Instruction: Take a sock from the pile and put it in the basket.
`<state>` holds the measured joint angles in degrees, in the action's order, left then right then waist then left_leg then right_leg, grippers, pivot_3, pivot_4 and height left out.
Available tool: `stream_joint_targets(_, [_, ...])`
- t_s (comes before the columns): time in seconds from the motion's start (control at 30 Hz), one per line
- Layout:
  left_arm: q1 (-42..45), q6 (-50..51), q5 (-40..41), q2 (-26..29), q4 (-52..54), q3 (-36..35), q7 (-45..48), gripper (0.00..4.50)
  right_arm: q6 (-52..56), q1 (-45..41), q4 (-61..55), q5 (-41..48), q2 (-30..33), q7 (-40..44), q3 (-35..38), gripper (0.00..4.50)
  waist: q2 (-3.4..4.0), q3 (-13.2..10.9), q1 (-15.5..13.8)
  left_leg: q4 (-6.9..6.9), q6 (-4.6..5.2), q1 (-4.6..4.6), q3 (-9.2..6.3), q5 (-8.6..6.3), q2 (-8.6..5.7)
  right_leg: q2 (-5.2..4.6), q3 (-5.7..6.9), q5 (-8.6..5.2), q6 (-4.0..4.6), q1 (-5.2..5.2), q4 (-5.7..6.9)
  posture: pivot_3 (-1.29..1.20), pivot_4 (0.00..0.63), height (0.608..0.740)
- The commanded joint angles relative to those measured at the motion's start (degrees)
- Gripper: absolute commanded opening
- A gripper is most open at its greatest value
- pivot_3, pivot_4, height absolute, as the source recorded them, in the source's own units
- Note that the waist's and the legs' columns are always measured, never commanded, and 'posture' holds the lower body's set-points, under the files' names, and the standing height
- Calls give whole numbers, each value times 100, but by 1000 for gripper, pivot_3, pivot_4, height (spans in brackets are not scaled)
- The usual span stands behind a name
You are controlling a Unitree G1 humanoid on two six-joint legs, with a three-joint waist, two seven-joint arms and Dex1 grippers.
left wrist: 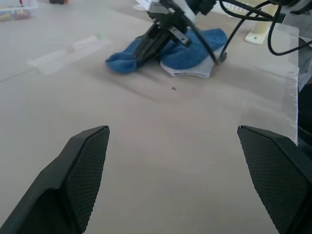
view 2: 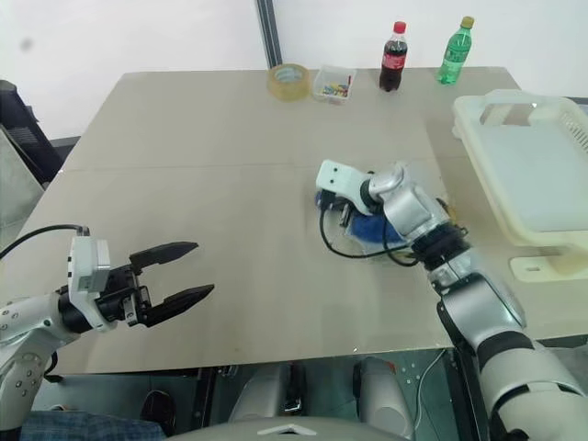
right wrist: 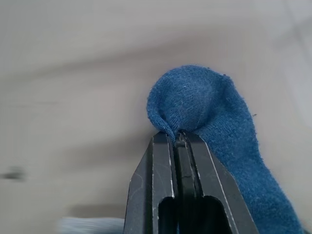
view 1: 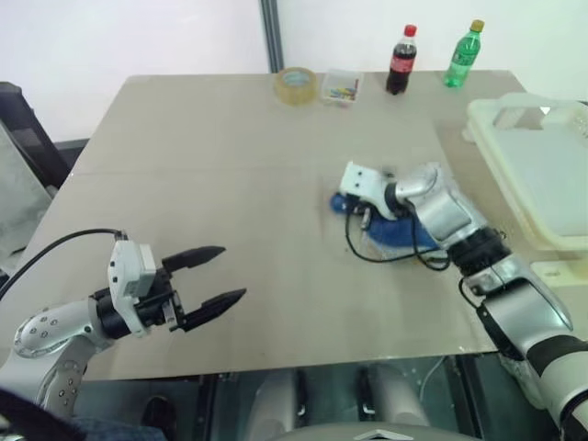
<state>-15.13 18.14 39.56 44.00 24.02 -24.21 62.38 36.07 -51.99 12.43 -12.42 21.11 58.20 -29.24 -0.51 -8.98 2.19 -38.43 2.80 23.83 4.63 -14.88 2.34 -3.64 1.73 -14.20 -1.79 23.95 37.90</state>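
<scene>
The bright royal-blue knit sock [right wrist: 214, 112] lies in the small pile [left wrist: 168, 53] near the middle of the beige counter [view 1: 230, 165], on top of a grey-white sock [left wrist: 190, 72] whose ribbed edge shows beneath it. Right pincer [right wrist: 178, 139]: fingers pressed together on a raised fold at one end of the blue sock, the fabric bunched up just ahead of the tips. The rest of the sock trails back beside the pincer and rests on the counter.

Judgement: the step in hand is a drag across the counter. A thin pinch of knit could slip, so keep the pull low and steady, and check that the grey-white sock stays down. The large cream-white plastic basket [view 1: 542, 175] sits well apart at the counter's right edge.

Left pincer [view 1: 209, 276]: fingers spread wide, holding nothing, near the counter's front left, well apart from the pile.
</scene>
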Motion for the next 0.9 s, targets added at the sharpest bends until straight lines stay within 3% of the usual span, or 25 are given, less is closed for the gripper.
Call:
stream_joint_targets(0.03, [8,-107,8,29,50,-126,47,4500,375,107,-885,31,-49,109,-145,14,0,0,2,0,-1,-1,0,1,0,0,0,0,0,0,1,0,150,735])
stream_joint_targets(0.23, [-81,-124,34,68,-18,-358,72,4500,1409,505,-2314,314,-587,137,-684,14,-1,1,7,0,-5,-1,-3,3,1,-2,3,0,0,1,1,0,150,735])
stream_joint_targets(0.37, [-139,-121,53,108,-118,-561,147,4500,1727,593,-2483,328,-976,-190,-986,14,-2,1,6,0,-11,0,-8,6,5,0,9,0,1,4,4,0,150,735])
stream_joint_targets(0.5, [-173,-121,23,121,-177,-633,207,4500,2219,537,-2300,634,-1599,-545,-798,1207,-10,6,-6,-2,-15,-2,-13,8,-3,-2,15,-1,2,2,4,0,150,735])
stream_joint_targets(0.63, [-144,-101,25,131,-194,-601,229,4500,2761,460,-2280,959,-2036,-879,-417,3061,-13,7,0,0,-20,0,-20,11,-2,-8,17,0,2,0,5,0,150,735])
stream_joint_targets(0.9, [-69,-76,5,156,-263,-540,298,4500,3454,387,-3074,1650,-1016,-862,320,3061,-16,6,-10,0,-20,2,-32,10,-17,-34,34,-1,3,-6,-4,0,150,735])
